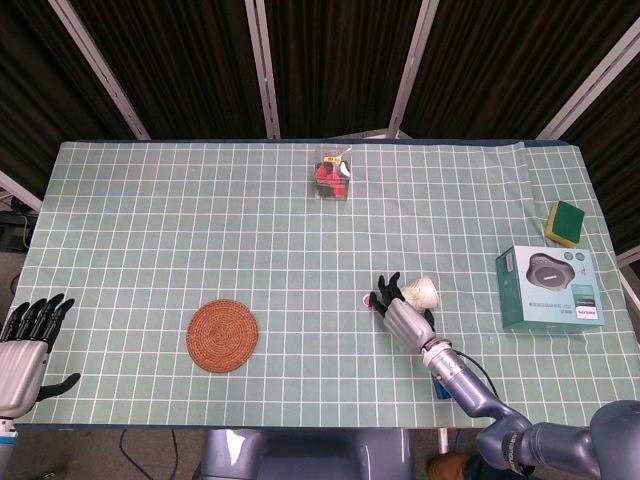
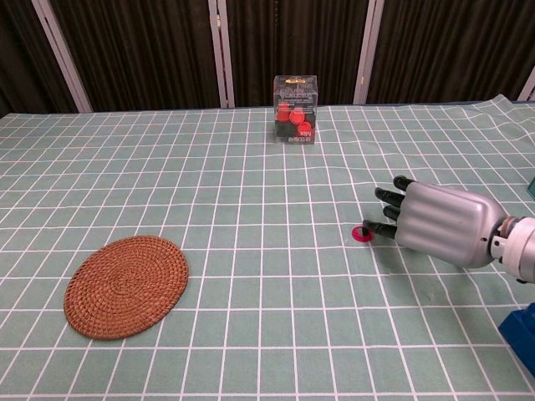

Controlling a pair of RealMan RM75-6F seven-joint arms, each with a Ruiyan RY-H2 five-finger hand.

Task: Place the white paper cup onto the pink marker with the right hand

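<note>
The white paper cup lies on its side on the checked tablecloth, its mouth toward the right. The small pink marker sits flat on the cloth just left of it. My right hand is low over the table on the near side of the cup, its palm facing the cup and its fingers partly curled. In the chest view the hand hides the cup, and no grip on the cup shows. My left hand hangs open off the table's front left corner.
A clear box of red pieces stands at the far middle. A woven round mat lies front left. A boxed speaker and a yellow-green sponge are at the right. A blue block sits by my right forearm.
</note>
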